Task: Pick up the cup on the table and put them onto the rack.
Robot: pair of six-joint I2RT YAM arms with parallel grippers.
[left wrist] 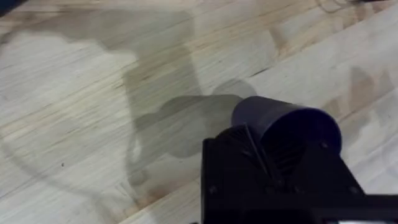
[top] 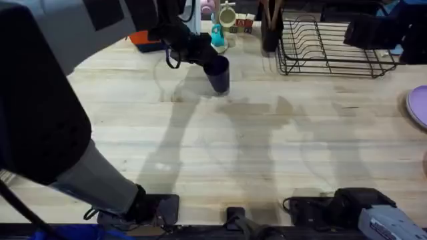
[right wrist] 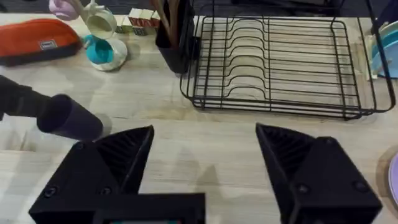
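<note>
The dark navy cup (top: 218,73) hangs tilted just above the wooden table (top: 220,147), near its far middle. My left gripper (top: 205,59) is shut on the cup's rim, with the arm stretched far forward. In the left wrist view the cup (left wrist: 287,123) sticks out in front of the black fingers (left wrist: 249,162). The right wrist view shows the cup (right wrist: 69,118) slanted at the left and the black wire rack (right wrist: 280,62) beyond it, holding nothing. The rack (top: 330,43) stands at the far right of the table. My right gripper (right wrist: 205,140) is open, back from both.
A teal mug tree (top: 219,30) with pink and cream mugs stands behind the cup. An orange pouch (top: 143,39) lies to its left. A tall dark utensil holder (top: 270,27) stands against the rack's left side. A purple plate (top: 420,107) lies at the right edge.
</note>
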